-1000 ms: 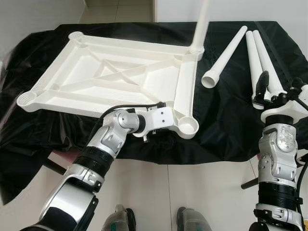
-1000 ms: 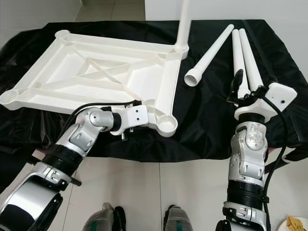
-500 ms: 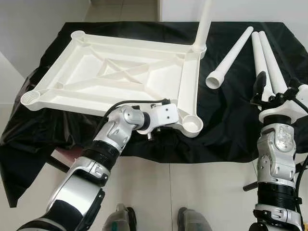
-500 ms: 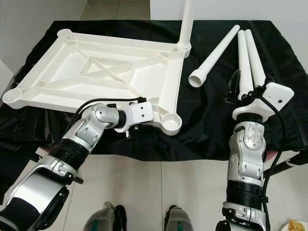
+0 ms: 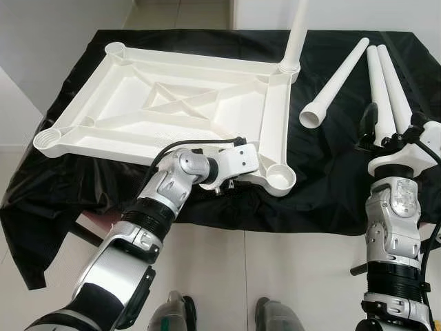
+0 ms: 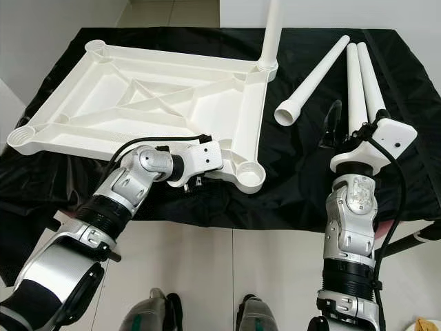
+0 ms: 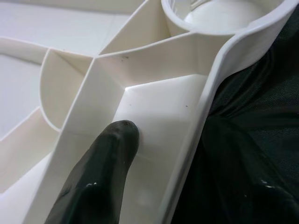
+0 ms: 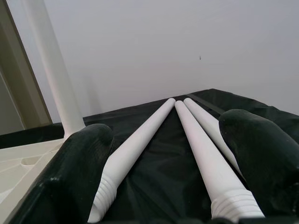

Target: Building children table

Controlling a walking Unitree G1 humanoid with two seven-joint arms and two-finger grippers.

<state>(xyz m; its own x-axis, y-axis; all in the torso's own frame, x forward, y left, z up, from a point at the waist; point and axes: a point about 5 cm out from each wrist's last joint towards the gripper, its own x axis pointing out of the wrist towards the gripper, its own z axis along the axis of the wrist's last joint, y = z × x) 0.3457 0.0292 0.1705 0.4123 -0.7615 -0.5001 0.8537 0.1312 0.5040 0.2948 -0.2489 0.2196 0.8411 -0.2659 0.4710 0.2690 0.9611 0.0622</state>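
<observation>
Black cloth, softly creased, is being draped over the surface (image 5: 324,193), with pale tiled floor (image 5: 275,276) showing below it. A white plastic tabletop (image 5: 172,103) is lying upside down on the cloth, its underside ribbed with crossing braces and a round socket (image 5: 280,178) moulded at each corner. One smooth tapered leg (image 5: 295,34) is standing upright in the far right socket. Three loose legs (image 5: 375,76), round hollow tubes with ridged ends, are lying on the cloth to the right of the tabletop, two of them side by side. The near right rim of the tabletop is being straddled by the open left pincer (image 7: 154,186), one finger (image 7: 100,177) inside a rib pocket. The right pincer (image 8: 168,163) is being held spread just above the loose legs.
</observation>
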